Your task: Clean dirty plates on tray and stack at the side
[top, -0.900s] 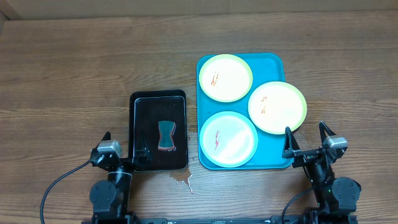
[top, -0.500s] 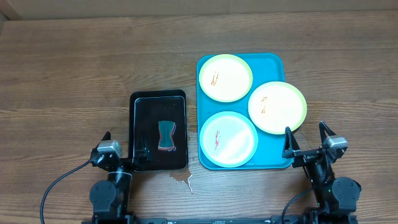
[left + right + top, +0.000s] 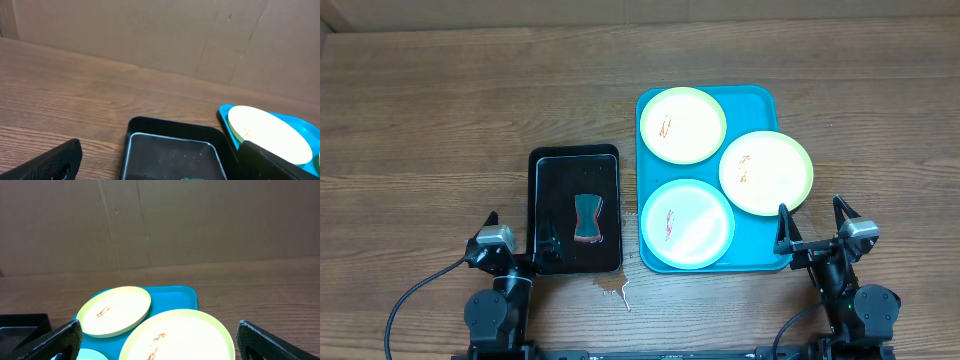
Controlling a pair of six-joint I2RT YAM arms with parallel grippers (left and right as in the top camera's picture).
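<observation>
At the lower left of the overhead view we see the left claw (image 3: 519,233) spread wide and holding nothing, parked at the near left corner of the black tray (image 3: 574,152). A sponge (image 3: 587,219) lies inside that tray. Just below it a small brown spill (image 3: 615,288) marks the table.

Right of centre sits the turquoise tray (image 3: 760,100) with all three plates: one yellow-green plate (image 3: 682,124) at the top, the blue-mint plate (image 3: 687,223) at the bottom, and a second yellow-green plate (image 3: 766,172) at the right, hanging over the tray's right rim. Each shows red smears, so we judge no cleaning done yet.

At the lower right the right claw (image 3: 811,228) is also wide and empty, near the overhanging plate.

We think that plate is the main risk: a careless nudge could tip it off. The shallow, smooth plates may also slide under scrubbing unless held.
</observation>
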